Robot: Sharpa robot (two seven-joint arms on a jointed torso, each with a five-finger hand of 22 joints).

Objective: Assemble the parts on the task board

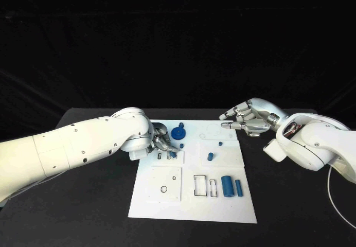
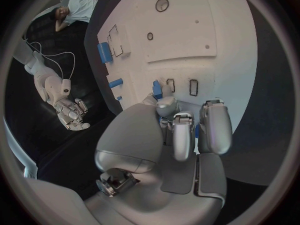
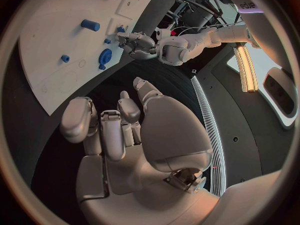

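The white task board [image 1: 193,200] lies mid-table. My left hand [image 1: 162,146] is bent down over its far left part, fingertips closed on a small blue part [image 1: 172,153]. The left wrist view shows this part [image 2: 157,89] at the fingertips [image 2: 166,105], beside two small rectangular slots. A round blue part [image 1: 179,134] stands just beyond the hand. Small blue pieces [image 1: 211,156] lie mid-board, and two blue cylinders [image 1: 232,186] lie near the right edge. My right hand [image 1: 248,119] hovers at the board's far right corner, loosely curled and empty; the right wrist view shows this hand [image 3: 125,135] away from the board [image 3: 56,45].
Empty rectangular cut-outs [image 1: 201,185] and round holes [image 1: 164,189] mark the near half of the board. Black table [image 1: 89,216] surrounds the board on all sides. My left forearm [image 1: 67,149] reaches in over the table's left side.
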